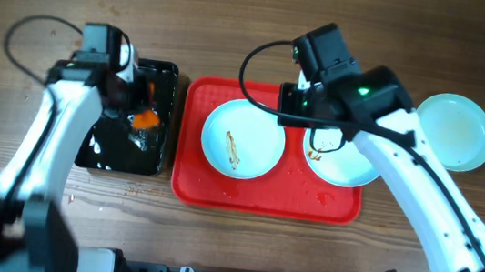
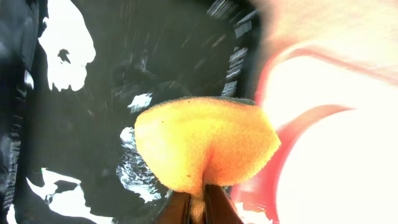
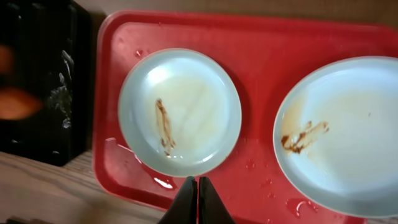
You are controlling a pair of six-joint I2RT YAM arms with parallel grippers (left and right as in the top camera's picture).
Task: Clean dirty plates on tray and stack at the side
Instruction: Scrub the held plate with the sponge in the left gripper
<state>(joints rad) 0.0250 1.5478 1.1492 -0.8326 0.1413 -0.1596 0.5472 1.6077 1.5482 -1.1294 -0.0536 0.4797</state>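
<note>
The red tray [image 1: 265, 196] holds two pale plates with brown smears: a left plate [image 1: 242, 139] and a right plate [image 1: 346, 162], partly hidden under my right arm. Both show in the right wrist view, left plate [image 3: 180, 112] and right plate [image 3: 348, 130], on the tray [image 3: 261, 43]. A third plate [image 1: 454, 131] lies on the table at the right. My right gripper [image 3: 196, 186] is shut and empty, above the tray by the left plate's rim. My left gripper [image 2: 198, 208] is shut on the orange sponge [image 2: 205, 143], above the black tray [image 1: 123, 154].
The black tray [image 2: 93, 155] is wet and glossy, left of the red tray. Water drops lie on the red tray around the plates. The table is bare wood. A black cable loops over each arm.
</note>
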